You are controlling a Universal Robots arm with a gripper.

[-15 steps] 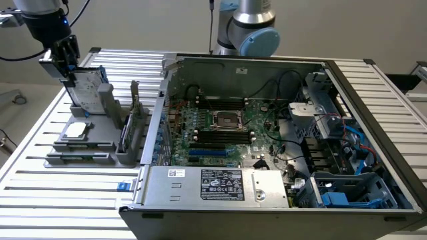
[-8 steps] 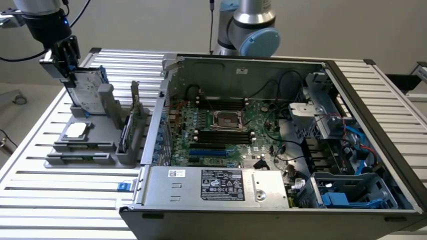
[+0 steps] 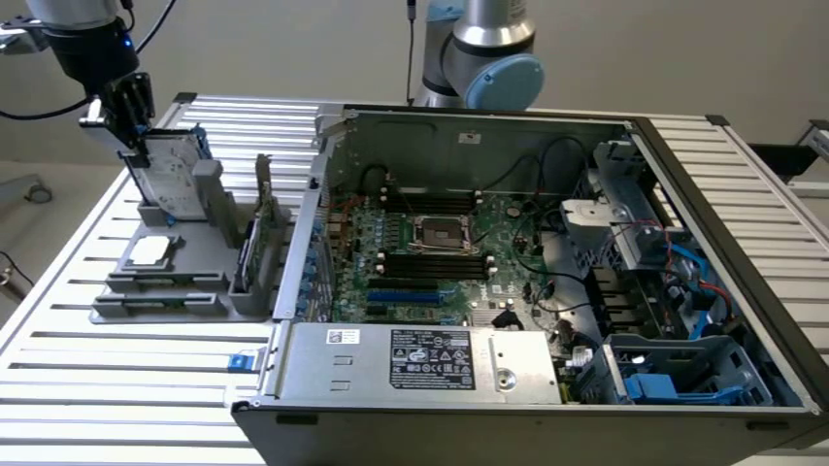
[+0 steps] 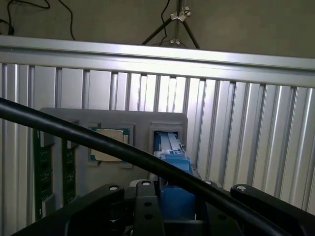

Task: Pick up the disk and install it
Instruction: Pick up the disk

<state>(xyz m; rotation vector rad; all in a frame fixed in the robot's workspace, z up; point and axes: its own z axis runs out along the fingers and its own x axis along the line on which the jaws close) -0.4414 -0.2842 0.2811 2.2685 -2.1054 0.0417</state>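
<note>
The disk, silver-grey with a blue carrier, stands upright on edge in a slot of the grey holder tray at the exterior view's left. My gripper hangs straight down over it, its tip at the disk's upper edge. In the wrist view the blue carrier of the disk rises right in front of my gripper, in line with its middle. The disk is still seated in its slot.
An open computer case fills the exterior view's right, with motherboard, silver power supply box and blue drive bay. A small square chip and upright cards share the tray. A black cable crosses the wrist view.
</note>
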